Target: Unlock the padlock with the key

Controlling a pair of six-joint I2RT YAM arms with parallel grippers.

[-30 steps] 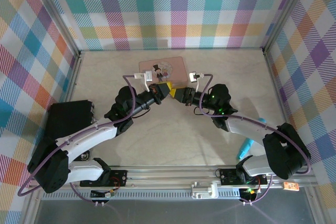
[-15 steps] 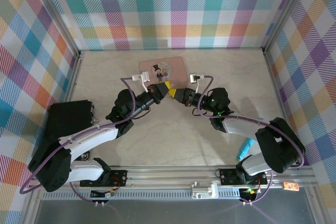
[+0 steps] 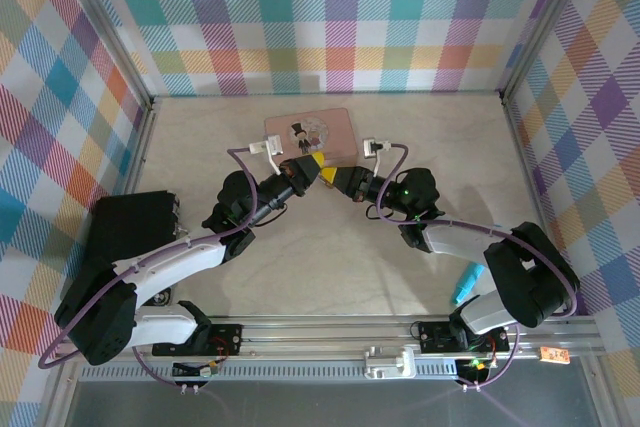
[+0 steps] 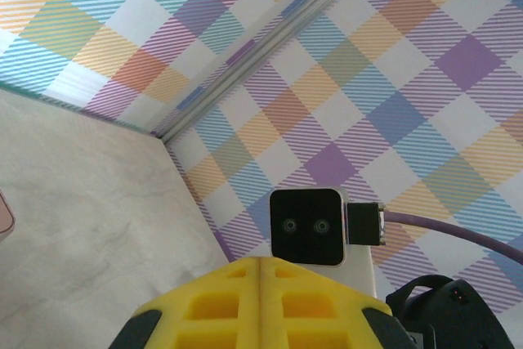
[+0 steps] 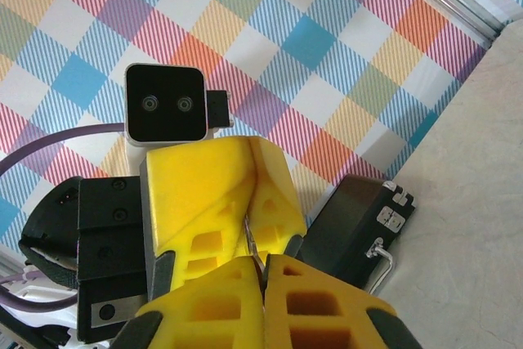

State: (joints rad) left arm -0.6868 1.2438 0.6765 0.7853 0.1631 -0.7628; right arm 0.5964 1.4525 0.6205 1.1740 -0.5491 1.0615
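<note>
Meeting tip to tip beside the pink tin (image 3: 310, 130), the left end effector (image 3: 318, 168) and right end effector (image 3: 333, 178) looked clenched from above. Left wrist: bare counter (image 4: 82, 202) ran to the checked wall (image 4: 368, 79). Right wrist: the key (image 5: 254, 249), a thin grey sliver, sat pinched in the right end effector's tips.

Tip to tip over the table (image 3: 330, 257)
The left gripper (image 3: 313, 168) and right gripper (image 3: 331, 176) meet just before the tin (image 3: 322, 127), the key (image 5: 255, 249) between their tips; a box (image 3: 130, 227) sits near the left edge.
</note>
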